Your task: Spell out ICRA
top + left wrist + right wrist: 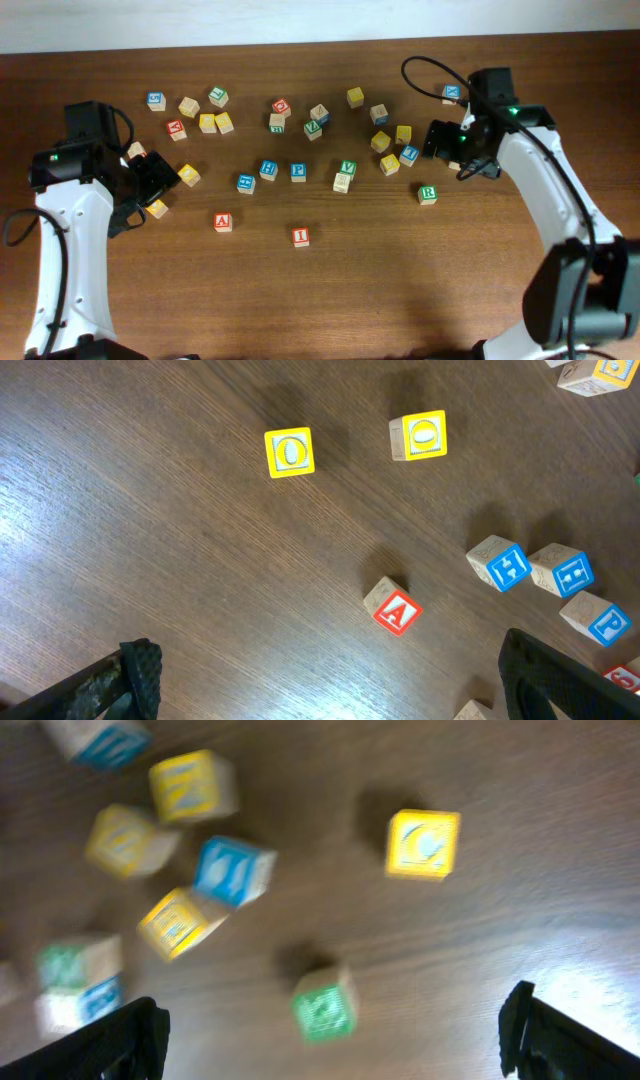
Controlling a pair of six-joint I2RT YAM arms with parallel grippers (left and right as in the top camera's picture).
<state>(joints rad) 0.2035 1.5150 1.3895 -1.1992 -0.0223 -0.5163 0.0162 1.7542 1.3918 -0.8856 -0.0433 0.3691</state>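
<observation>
The red A cube [222, 221] [397, 610] lies front left, and the red I cube [300, 236] to its right. The green R cube [427, 194] [325, 1005] lies on the right. Several yellow cubes are scattered about; which one bears the C I cannot tell, though a lone yellow cube [423, 843] shows a blurred round letter. My left gripper [150, 180] [335, 680] is open over bare wood, short of the A cube. My right gripper [450, 145] [335, 1030] is open, with the R cube just ahead of its fingers. The right wrist view is blurred.
Many other letter cubes are spread across the back half of the table. Two yellow O cubes [290, 452] lie ahead of the left gripper. Blue cubes [500, 563], among them a P cube [298, 171], sit mid-table. A cluster of yellow and blue cubes [392, 150] lies left of the right gripper.
</observation>
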